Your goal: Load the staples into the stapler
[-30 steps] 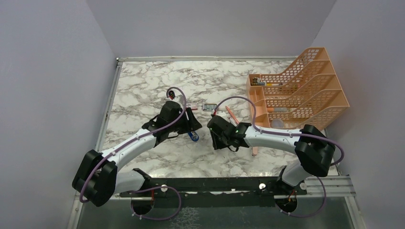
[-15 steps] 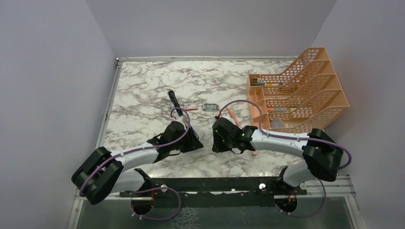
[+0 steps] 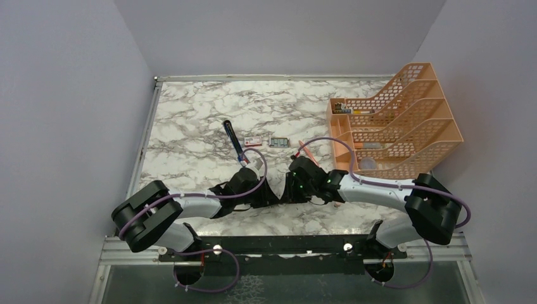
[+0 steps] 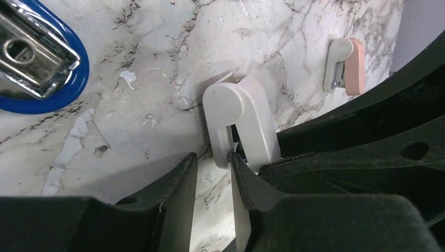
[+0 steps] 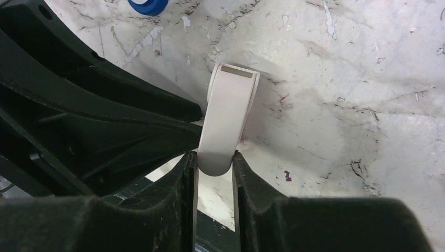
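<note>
Through my left wrist camera, my left pincer (image 4: 212, 163) stood a narrow slit open, with one end of a small white block reaching into the gap. It held nothing. The rest of the block (image 4: 240, 118) lay just past its right fingertip. The rounded blue end of the stapler (image 4: 31, 58) showed at the upper left, its silver channel facing up.

Through my right wrist camera, my right pincer (image 5: 212, 164) was closed on the near end of that white block, a finger against each side. My left arm (image 5: 78, 105) sat close on the left.

From above, the stapler lay beyond both pincers. Its long axis ran diagonally from far-left to near-right, dark end pointing away from me and blue end toward me. The staples (image 3: 277, 142) sat just right of it, with the red-and-white sleeve (image 3: 252, 140) nearest the stapler and the grey tray beside that.

I judged that my left pincer should close on the block next, and my right pincer then let go. A strip would then need lining up along that diagonal channel.
</note>
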`<act>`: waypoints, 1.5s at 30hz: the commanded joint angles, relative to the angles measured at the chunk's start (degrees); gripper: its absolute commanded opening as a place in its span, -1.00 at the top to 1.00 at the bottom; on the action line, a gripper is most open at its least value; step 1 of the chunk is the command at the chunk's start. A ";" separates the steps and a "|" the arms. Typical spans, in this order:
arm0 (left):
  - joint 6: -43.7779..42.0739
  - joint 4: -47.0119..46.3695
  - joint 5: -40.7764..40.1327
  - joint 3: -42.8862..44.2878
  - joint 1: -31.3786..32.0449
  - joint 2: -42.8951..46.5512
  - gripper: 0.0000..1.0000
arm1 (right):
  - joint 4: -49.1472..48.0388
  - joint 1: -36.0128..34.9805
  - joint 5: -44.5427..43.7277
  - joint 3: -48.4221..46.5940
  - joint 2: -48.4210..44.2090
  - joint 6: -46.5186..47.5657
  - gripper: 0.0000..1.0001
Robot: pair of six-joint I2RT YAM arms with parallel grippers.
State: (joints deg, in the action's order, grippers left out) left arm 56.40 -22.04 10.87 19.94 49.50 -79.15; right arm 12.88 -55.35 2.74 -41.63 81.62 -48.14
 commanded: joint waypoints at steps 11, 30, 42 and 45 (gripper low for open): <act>-0.14 -5.58 0.74 -0.18 0.47 -4.26 0.64 | -6.59 4.45 10.62 2.48 -2.77 -0.38 0.66; -0.98 -6.87 1.08 -0.78 0.45 -7.62 1.00 | -1.75 11.73 15.49 0.72 -5.58 7.25 0.66; -2.36 -4.81 0.27 -0.60 0.43 -9.18 1.00 | 4.41 17.09 14.29 -4.94 -2.09 12.86 0.60; -3.22 -4.18 0.46 -0.22 0.46 -9.23 1.00 | 5.29 17.57 11.24 -6.94 -0.31 14.08 0.57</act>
State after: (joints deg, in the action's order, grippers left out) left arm 56.60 -33.34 11.75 20.29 49.56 -86.50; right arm 17.93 -39.16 18.50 -44.27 79.35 -37.47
